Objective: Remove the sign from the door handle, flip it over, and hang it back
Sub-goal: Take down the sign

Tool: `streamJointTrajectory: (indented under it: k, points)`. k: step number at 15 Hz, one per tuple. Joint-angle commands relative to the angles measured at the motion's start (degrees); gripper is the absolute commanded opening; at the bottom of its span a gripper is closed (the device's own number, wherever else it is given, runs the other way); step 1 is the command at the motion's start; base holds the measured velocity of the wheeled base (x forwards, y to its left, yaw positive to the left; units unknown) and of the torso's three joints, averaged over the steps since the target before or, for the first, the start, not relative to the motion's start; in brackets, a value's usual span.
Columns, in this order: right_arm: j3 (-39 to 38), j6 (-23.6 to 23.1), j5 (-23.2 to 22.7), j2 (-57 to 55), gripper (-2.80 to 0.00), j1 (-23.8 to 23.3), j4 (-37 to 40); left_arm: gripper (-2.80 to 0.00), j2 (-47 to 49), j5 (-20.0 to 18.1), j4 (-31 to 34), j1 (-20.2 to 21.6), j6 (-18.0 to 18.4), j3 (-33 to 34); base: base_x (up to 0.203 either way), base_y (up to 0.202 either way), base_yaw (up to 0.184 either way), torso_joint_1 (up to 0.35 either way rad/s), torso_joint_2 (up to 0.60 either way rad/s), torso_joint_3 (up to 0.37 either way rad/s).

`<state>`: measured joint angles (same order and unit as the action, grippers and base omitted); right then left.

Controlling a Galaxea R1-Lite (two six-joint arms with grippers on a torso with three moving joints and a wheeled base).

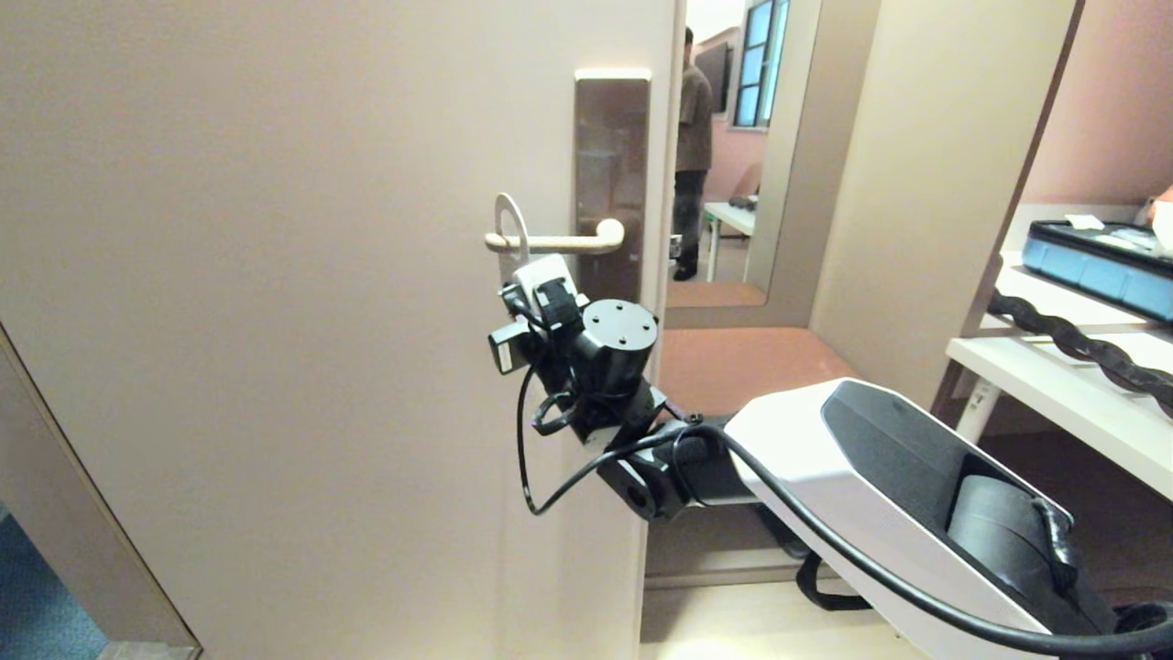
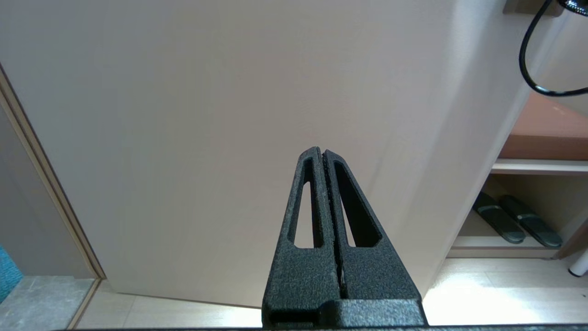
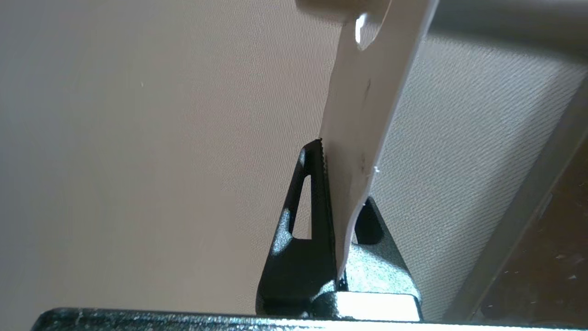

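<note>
The sign (image 1: 509, 218) shows its white rounded top looped over the door handle (image 1: 561, 243), a cream lever on a bronze-brown plate (image 1: 612, 147). My right gripper (image 1: 524, 280) reaches up from just below the lever and is shut on the sign's lower part. In the right wrist view the white sign (image 3: 363, 92) stands at a slant between the black fingers (image 3: 317, 193) of the right gripper (image 3: 337, 184), with its hole up by the lever. No lettering is readable. My left gripper (image 2: 321, 152) is shut and holds nothing, low down and pointing at the bare door (image 2: 183, 115).
The door's free edge (image 1: 662, 385) is just right of the plate, with a reddish bench (image 1: 733, 357) beyond. A person (image 1: 694, 137) is reflected in a mirror beyond the door. White shelves at the right hold a blue case (image 1: 1100, 270). Slippers (image 2: 514, 220) lie under a low shelf.
</note>
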<state>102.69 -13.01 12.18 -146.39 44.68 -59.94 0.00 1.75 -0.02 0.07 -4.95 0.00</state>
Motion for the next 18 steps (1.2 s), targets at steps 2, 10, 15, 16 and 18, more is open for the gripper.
streamJointTrajectory:
  k: [2, 10, 15, 16, 18]
  points:
    - [0.3, -0.1, 0.0, -0.8, -2.80, 0.2, -0.4, -2.80, 0.1, 0.0, 0.0, 0.0, -0.1, 0.0, 0.000, 0.000, 0.000, 0.000, 0.00, 0.000]
    - [5.3, -0.1, 0.0, -3.3, -2.80, 0.6, -0.3, -2.80, 0.1, 0.0, 0.0, 0.0, -0.1, 0.0, 0.000, 0.000, 0.000, 0.000, 0.00, 0.000]
    - [5.4, -0.1, 0.0, -3.8, -2.80, 0.7, -0.2, -2.80, 0.1, 0.0, 0.0, 0.0, -0.1, 0.0, 0.000, 0.000, 0.000, 0.000, 0.00, 0.000]
    - [5.4, -0.1, 0.0, -3.8, -2.80, 0.7, -0.2, -2.80, 0.1, 0.0, 0.0, 0.0, -0.1, 0.0, 0.000, 0.000, 0.000, 0.000, 0.00, 0.000]
    - [5.2, -0.1, 0.0, -3.9, -2.80, 0.9, -0.2, -2.80, 0.1, 0.0, 0.0, 0.0, -0.1, 0.0, 0.000, 0.000, 0.000, 0.000, 0.00, 0.000]
